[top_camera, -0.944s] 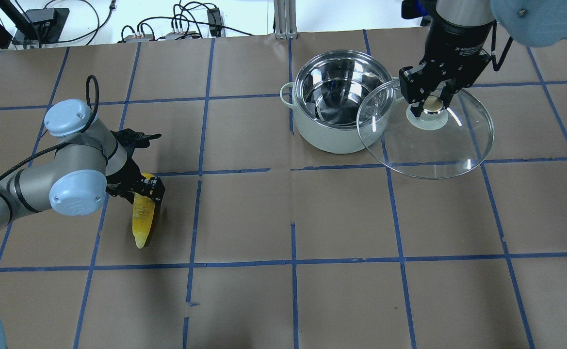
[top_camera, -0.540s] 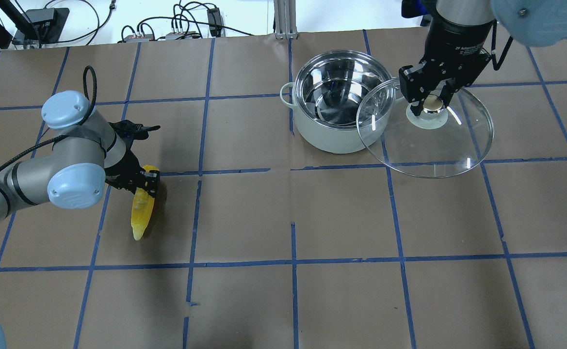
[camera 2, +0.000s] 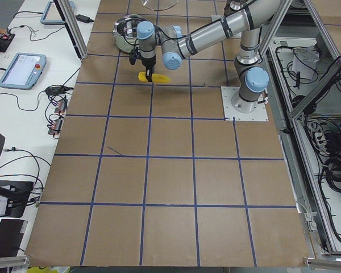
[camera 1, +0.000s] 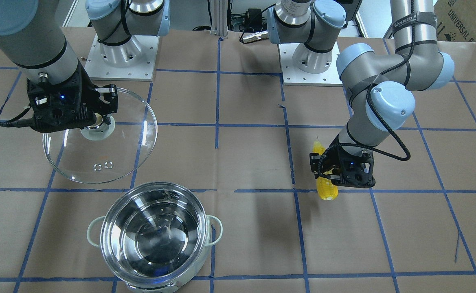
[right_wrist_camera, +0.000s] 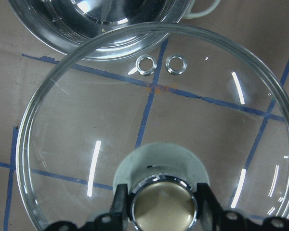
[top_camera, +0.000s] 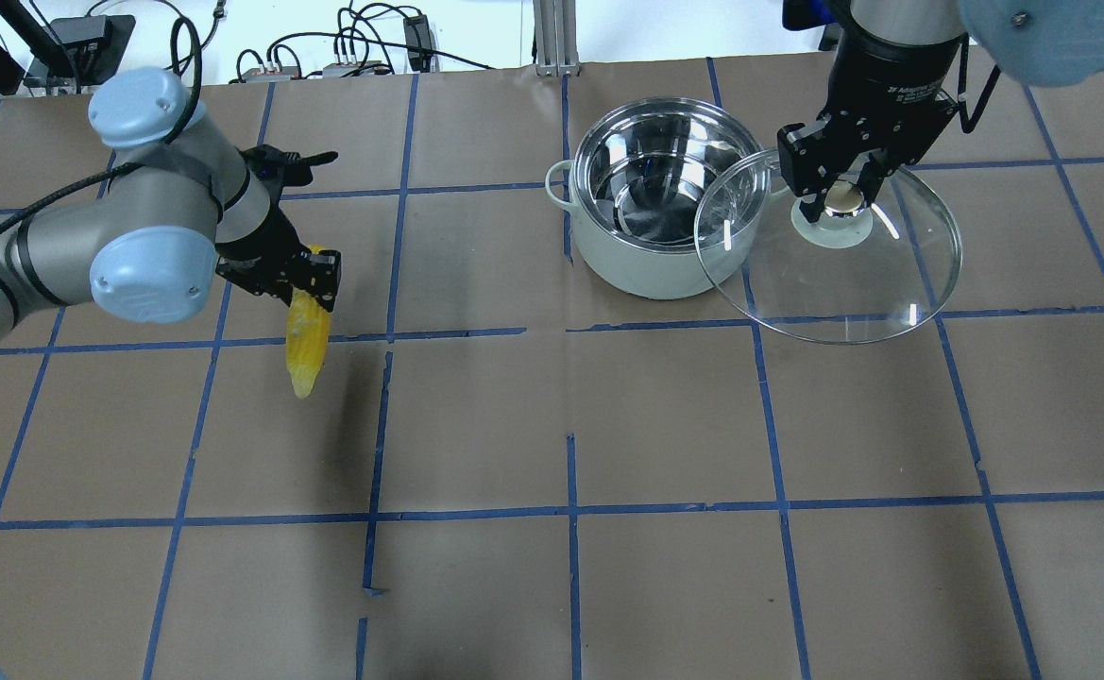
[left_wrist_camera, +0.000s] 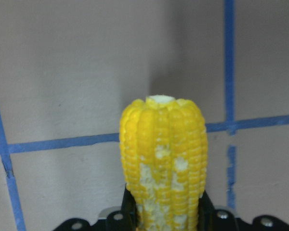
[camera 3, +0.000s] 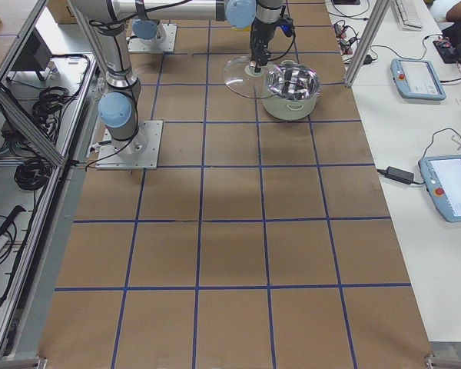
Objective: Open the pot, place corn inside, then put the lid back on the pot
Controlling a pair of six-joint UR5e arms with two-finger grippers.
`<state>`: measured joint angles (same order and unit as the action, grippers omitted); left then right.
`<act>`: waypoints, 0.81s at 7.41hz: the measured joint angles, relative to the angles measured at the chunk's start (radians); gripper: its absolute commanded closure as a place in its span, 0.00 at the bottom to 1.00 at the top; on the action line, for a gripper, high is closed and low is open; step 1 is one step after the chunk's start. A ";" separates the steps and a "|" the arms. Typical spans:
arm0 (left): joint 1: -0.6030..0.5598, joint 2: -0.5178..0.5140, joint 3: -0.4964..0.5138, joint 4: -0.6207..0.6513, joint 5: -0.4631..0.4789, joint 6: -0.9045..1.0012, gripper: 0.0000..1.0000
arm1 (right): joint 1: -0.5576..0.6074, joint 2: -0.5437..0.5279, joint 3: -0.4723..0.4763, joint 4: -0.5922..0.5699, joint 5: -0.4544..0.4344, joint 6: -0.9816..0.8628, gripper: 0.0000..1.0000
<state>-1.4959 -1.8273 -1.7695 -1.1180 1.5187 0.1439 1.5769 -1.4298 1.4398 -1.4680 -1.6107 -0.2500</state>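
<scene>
One box (camera 1: pixel 462 16), "UNIVERSAL" print; corn (top_camera: pixel 307 345) in left pincer (top_camera: pixel 314 281)

1. The corn (top_camera: pixel 307 345) is clamped around its middle by the left gripper (top_camera: pixel 314 276), and its tapered tip is pointed toward the view's bottom edge.
2. The lid (top_camera: pixel 844 283) is gripped at its centre by the right gripper (top_camera: pixel 838 195) and is seen overlapping the right rim of the pot (top_camera: pixel 608 255).
3. The pot is left uncovered on the brown table (top_camera: pixel 570 586), well apart from the corn.
</scene>
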 measured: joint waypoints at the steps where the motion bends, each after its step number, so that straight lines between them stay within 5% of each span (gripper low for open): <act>1: -0.049 -0.018 0.081 -0.040 -0.019 -0.041 0.82 | 0.000 0.000 0.002 0.000 0.000 0.000 0.76; 6: -0.325 -0.267 0.535 -0.105 -0.042 -0.271 0.80 | 0.000 0.000 0.005 0.000 0.015 0.001 0.74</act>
<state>-1.8209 -2.0945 -1.2344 -1.2227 1.4762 -0.1267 1.5770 -1.4302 1.4452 -1.4683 -1.5954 -0.2490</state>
